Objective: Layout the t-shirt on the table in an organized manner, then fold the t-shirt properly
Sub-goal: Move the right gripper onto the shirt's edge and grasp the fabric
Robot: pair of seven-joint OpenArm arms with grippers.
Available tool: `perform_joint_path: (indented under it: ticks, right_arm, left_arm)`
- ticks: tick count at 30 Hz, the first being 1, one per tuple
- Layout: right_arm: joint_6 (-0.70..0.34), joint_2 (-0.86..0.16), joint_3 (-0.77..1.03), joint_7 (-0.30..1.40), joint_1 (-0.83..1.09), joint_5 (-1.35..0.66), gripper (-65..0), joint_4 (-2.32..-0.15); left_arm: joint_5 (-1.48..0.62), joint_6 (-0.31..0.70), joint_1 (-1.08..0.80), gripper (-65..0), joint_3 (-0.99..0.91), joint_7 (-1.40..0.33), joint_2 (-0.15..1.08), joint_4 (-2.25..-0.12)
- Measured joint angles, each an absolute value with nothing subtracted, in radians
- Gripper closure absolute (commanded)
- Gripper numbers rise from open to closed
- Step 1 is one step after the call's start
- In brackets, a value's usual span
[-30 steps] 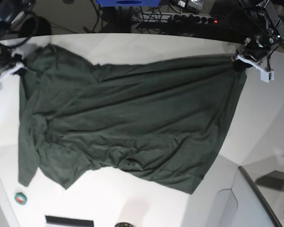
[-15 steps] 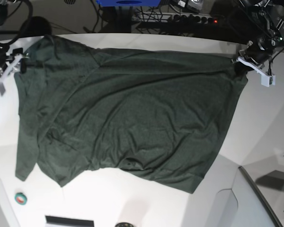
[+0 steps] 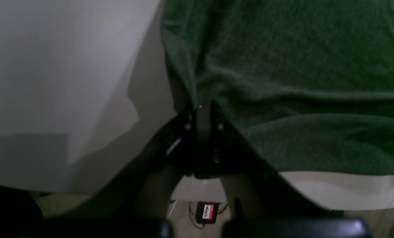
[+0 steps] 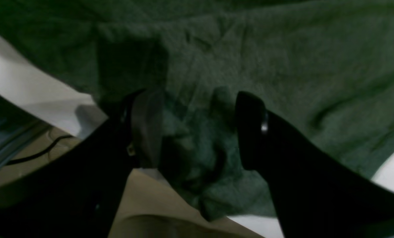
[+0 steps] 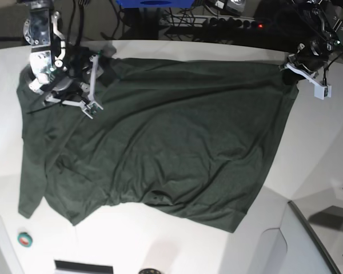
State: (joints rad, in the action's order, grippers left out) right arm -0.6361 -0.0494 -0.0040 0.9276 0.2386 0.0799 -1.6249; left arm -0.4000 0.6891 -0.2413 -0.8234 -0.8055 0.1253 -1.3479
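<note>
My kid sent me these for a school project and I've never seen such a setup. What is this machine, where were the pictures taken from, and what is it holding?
It is a robot with two arms. One picture looks down from above; two come from cameras on the wrists. A plain dark green short-sleeved t-shirt lies spread on a glossy white table. The left gripper is shut on a corner of the cloth near the table's edge. The right gripper stands open above crumpled fabric, holding nothing. A small green tape roll sits near the table's front.
</note>
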Motion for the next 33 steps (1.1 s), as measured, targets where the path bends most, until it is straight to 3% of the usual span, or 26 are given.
perform_joint_path:
  ticks: [14,16,19,21,24,29,33]
  right_arm:
    - [-0.636,-0.049,-0.109,0.925,0.195,0.075,-31.1,-1.541]
    - [-0.635,-0.052,-0.104,0.914,0.183,0.075,-23.4,-1.509]
    - [-0.633,-0.055,-0.098,0.906,0.167,0.072,-5.6,-1.49]
    - [-0.633,-0.055,-0.098,0.904,0.177,0.065,-1.1,-1.505]
    - [-0.635,-0.056,-0.098,0.928,0.212,0.074,-5.0,-1.554]
    - [-0.635,-0.059,-0.098,0.928,0.245,0.08,-17.4,-1.612]
    - [-0.635,-0.06,-0.098,0.928,0.251,0.08,-14.3,-1.612]
  left_arm:
    - [-0.4,0.69,-0.241,0.0,-0.824,-0.806,0.13,-1.348]
    - [-0.4,0.69,-0.241,0.0,-0.825,-0.805,0.13,-1.348]
    - [-0.4,0.689,-0.242,0.0,-0.831,-0.805,0.131,-1.348]
    - [-0.4,0.689,-0.241,0.0,-0.831,-0.805,0.131,-1.348]
    - [-0.401,0.69,-0.241,0.0,-0.831,-0.805,0.131,-1.348]
    - [-0.4,0.69,-0.241,0.0,-0.831,-0.805,0.131,-1.349]
    - [-0.4,0.69,-0.241,0.0,-0.833,-0.805,0.144,-1.351]
